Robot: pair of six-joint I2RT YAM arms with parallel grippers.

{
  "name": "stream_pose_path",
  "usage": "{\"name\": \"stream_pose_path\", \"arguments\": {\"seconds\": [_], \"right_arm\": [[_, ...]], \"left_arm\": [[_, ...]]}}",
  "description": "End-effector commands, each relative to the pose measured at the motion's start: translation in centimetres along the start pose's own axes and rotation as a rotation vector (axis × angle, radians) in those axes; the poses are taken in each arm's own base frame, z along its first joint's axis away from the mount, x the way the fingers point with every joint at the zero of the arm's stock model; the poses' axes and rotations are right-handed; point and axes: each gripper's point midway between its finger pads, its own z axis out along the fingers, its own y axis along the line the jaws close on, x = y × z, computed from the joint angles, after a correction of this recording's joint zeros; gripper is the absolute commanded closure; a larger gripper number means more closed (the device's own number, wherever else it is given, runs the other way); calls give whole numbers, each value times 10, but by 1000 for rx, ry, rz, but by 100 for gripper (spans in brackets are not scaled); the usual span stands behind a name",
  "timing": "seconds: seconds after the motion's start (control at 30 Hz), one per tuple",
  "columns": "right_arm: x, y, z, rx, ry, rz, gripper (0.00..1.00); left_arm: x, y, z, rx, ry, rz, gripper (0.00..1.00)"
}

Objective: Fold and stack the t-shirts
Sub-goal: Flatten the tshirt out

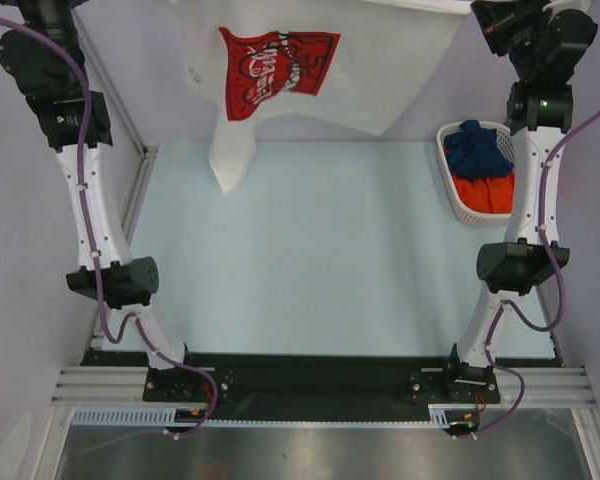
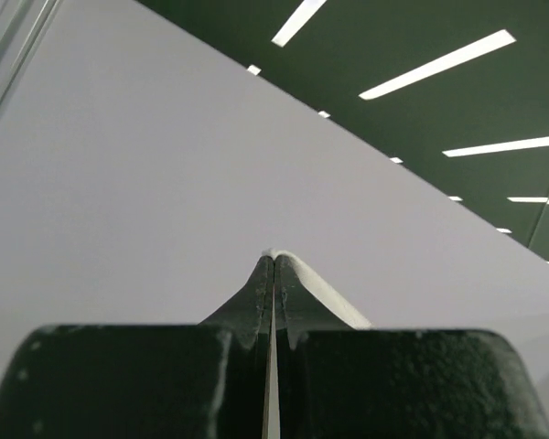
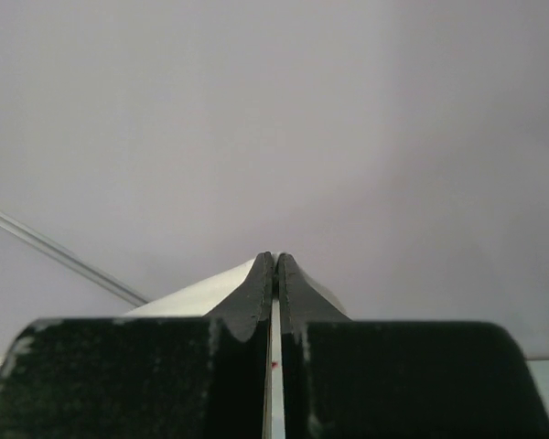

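The white t-shirt [image 1: 360,60] with the large red-and-white print [image 1: 275,70] hangs spread out in the air over the far part of the table, one sleeve [image 1: 230,160] dangling down. Both arms are raised to the top corners of the top view, where the left one's fingertips do not show. My left gripper [image 2: 274,261] is shut on a thin edge of white cloth [image 2: 334,297]. My right gripper [image 3: 275,261] is shut on white cloth [image 3: 197,293] too. A dark blue shirt [image 1: 477,150] and an orange shirt [image 1: 485,192] lie in the basket.
The white lattice basket [image 1: 446,180] stands at the right edge of the pale blue table [image 1: 310,260], beside the right arm. A metal frame rail [image 1: 140,180] runs along the left side. Grey walls surround the workspace.
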Motion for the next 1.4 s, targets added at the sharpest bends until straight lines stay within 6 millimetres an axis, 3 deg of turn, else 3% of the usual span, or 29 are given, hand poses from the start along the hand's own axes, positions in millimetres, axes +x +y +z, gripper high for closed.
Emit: {"name": "stream_pose_path", "arguments": {"seconds": [0.0,0.03,0.07,0.1,0.13,0.17,0.2,0.23,0.27,0.3,0.33,0.37,0.4,0.43,0.47,0.5,0.57,0.6,0.63,0.7,0.83,0.97,1.0,1.03,1.2,1.23,1.3,1.37], "right_arm": [[-52,22,-29,-10,-123,-57,100],[-36,0,-25,32,-76,-37,100],[-27,-8,-26,44,-49,-29,100],[-20,-8,-28,31,-26,-24,100],[-11,-12,-32,40,-3,-9,100],[10,-35,-32,85,48,12,100],[26,-45,-35,100,90,20,100],[36,-39,-43,92,114,1,100],[67,-71,-49,157,185,30,100],[79,-82,-56,188,211,35,100],[82,-78,-69,198,215,32,100],[115,-118,-86,293,280,73,100],[125,-124,-98,316,298,81,100],[132,-123,-112,322,313,84,100],[145,-130,-125,351,345,66,100],[170,-153,-145,422,395,77,100],[187,-155,-170,466,428,34,100],[209,-175,-191,522,481,7,100],[217,-182,-203,557,499,-3,100],[235,-197,-233,633,558,-11,100],[281,-229,-303,809,731,-17,100],[297,-246,-373,1017,819,-13,100],[295,-244,-382,1042,812,-16,100],[296,-250,-401,1104,828,-25,100],[301,-265,-448,1283,857,-10,100],[303,-265,-461,1327,882,-1,100],[310,-264,-476,1371,892,15,100],[307,-258,-477,1372,847,19,100]], "left_arm": [[-110,-61,-16,120,-238,13,100],[-104,-60,-17,116,-208,13,100],[-93,-57,-19,117,-162,17,100],[-103,-76,-31,155,-146,23,100],[-64,-46,-35,94,-52,23,100],[-51,-41,-43,80,-16,19,100],[-37,-33,-65,45,35,30,100],[-28,-28,-77,31,69,34,100],[-21,-27,-90,24,100,46,100],[20,3,-114,-50,209,42,100],[6,-11,-134,-33,208,47,100],[18,-7,-151,-52,251,51,100],[53,20,-181,-120,346,45,100],[46,11,-204,-125,373,49,100],[56,15,-222,-146,420,54,100],[79,32,-252,-194,495,77,100],[91,33,-296,-238,576,90,100],[114,51,-330,-317,662,83,100],[113,54,-354,-367,691,74,100],[137,59,-395,-402,789,46,100],[151,70,-463,-551,908,29,100],[163,70,-533,-640,1048,-45,100],[161,71,-544,-650,1057,-42,100],[159,73,-552,-669,1071,-36,100],[160,67,-579,-721,1165,-86,100],[162,70,-592,-763,1215,-81,100],[159,70,-599,-806,1240,-86,100],[154,68,-607,-824,1242,-100,100]]}}
